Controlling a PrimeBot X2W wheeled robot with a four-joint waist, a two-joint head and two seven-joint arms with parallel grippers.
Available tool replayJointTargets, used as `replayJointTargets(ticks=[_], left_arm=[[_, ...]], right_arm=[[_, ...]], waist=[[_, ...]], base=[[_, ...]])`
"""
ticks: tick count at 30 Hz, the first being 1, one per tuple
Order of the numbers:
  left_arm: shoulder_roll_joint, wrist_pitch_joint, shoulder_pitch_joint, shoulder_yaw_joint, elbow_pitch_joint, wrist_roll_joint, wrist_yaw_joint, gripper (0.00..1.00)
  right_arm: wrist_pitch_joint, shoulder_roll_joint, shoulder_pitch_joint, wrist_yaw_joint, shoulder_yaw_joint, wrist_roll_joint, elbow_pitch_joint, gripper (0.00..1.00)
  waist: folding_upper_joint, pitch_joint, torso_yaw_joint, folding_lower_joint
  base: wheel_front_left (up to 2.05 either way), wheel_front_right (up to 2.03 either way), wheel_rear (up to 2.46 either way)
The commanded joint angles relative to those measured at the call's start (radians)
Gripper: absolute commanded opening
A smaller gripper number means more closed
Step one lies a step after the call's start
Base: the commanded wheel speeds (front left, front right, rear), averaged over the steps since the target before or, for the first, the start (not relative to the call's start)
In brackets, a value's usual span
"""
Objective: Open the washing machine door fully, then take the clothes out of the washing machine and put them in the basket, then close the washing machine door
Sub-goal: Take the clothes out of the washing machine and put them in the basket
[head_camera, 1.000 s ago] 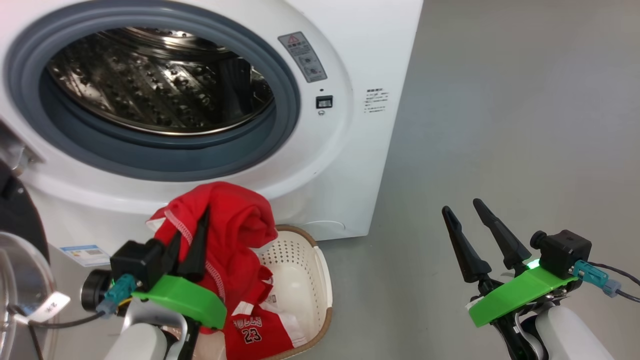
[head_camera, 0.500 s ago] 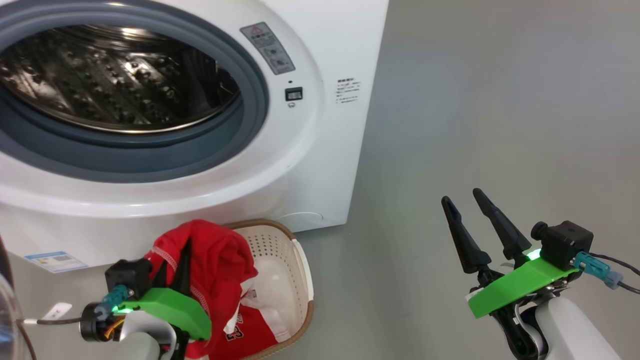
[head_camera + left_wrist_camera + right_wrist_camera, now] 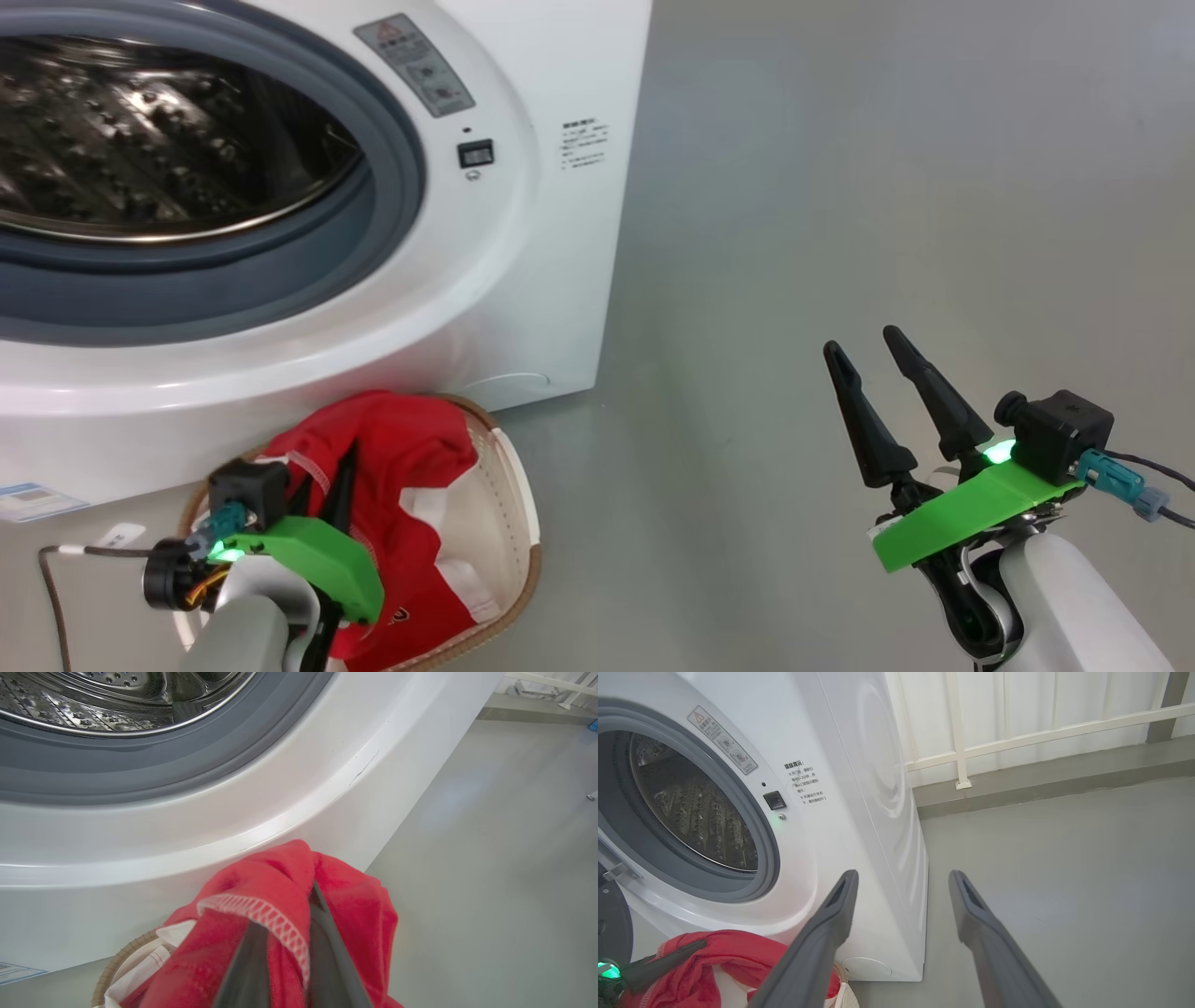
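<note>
Clothes (image 3: 411, 448) lower than before, inside basket (image 3: 534, 558), in left claw (image 3: 334, 478)

I am working in what is looking like a plain utility room set up for laundry, perhaps a test space; I cannot tell which. The washing machine (image 3: 873, 788) is standing straight on a smooth grey floor (image 3: 1064, 868) that is stretching away to its right. Behind it a white panelled wall (image 3: 1017, 700) is running, with a white rail (image 3: 1064, 734) across it and a grey skirting band (image 3: 1041, 781) below. Just in front of the machine a basket (image 3: 518, 504) is sitting on the floor, holding red clothes (image 3: 401, 448).
</note>
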Motion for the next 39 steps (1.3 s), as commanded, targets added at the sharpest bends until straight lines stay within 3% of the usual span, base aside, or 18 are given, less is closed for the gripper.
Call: replayJointTargets(ticks=[1,12,13,15,17,19,28,39], left_arm=[[0.021,-0.013,-0.034,0.027,0.007,0.019,-0.007,0.00],[0.020,-0.013,-0.084,0.033,0.160,0.049,-0.018,0.00],[0.021,-0.013,-0.088,0.036,0.172,0.050,-0.019,0.07],[0.023,-0.013,-0.096,0.041,0.191,0.054,-0.019,0.34],[0.020,-0.013,-0.102,0.044,0.215,0.053,-0.019,0.47],[0.020,-0.013,-0.109,0.039,0.253,0.057,-0.020,1.00],[0.022,-0.014,-0.120,0.034,0.283,0.057,-0.020,1.00],[0.017,-0.014,-0.064,0.047,0.126,0.041,-0.021,1.00]], right_arm=[[-0.012,-0.003,-0.018,0.002,0.019,0.002,-0.027,1.00],[-0.012,-0.003,-0.033,0.002,0.025,0.003,-0.027,1.00],[-0.012,-0.002,-0.034,0.002,0.025,0.003,-0.028,1.00],[-0.012,-0.001,-0.036,0.002,0.025,0.003,-0.028,1.00],[-0.012,0.001,-0.037,0.002,0.025,0.002,-0.028,1.00],[-0.012,0.003,-0.037,0.002,0.025,0.001,-0.027,1.00],[-0.012,0.005,-0.037,0.002,0.022,-0.003,-0.022,1.00],[-0.012,0.010,-0.022,0.002,0.012,-0.004,-0.022,1.00]], waist=[[0.0000,0.022,-0.022,0.0000],[0.0000,0.053,-0.057,0.0000],[0.0000,0.056,-0.059,0.0000],[0.0000,0.060,-0.062,0.0000],[0.0000,0.062,-0.064,0.0000],[0.0000,0.064,-0.064,0.0000],[0.0000,0.061,-0.048,0.0000],[0.0000,0.022,0.007,0.0000]], base=[[0.00,0.00,0.00],[0.00,0.00,0.00],[0.00,0.00,0.00],[0.00,0.00,0.00],[0.00,0.00,0.00],[0.00,0.00,0.00],[0.00,0.00,0.00],[0.00,0.00,0.00]])
